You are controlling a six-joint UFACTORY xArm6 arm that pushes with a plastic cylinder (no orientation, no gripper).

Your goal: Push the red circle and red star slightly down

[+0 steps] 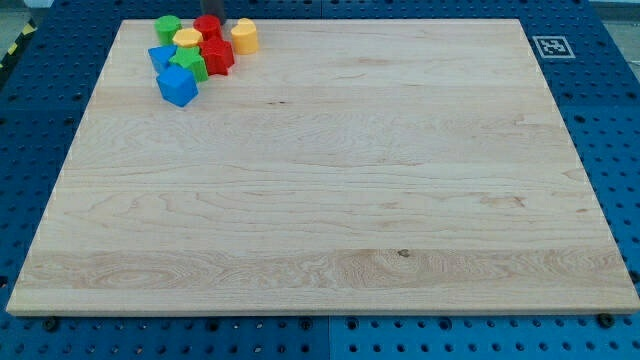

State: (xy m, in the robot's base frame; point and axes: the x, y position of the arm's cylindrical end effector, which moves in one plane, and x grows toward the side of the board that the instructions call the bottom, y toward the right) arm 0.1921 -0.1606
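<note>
Red circle point(207, 24) sits touching my tip point(218, 18) on its lower-left side; red star point(217, 55) lies just below the tip, touching the circle. Pincer: none fitted, rod only, so wide or narrow cannot be told.

Step, as judged: approach done, push not yet begun. Next move calls for a short stroke toward the view's bottom.

Yellow block point(244, 36) is right of the tip. Yellow block point(187, 39), green block point(167, 27), green block point(190, 66) and blue blocks point(160, 56) point(178, 86) crowd the left, and may drag along. Wooden surface point(350, 200).

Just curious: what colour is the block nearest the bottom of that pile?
Blue: the blue block, clearest in the camera view.
</note>
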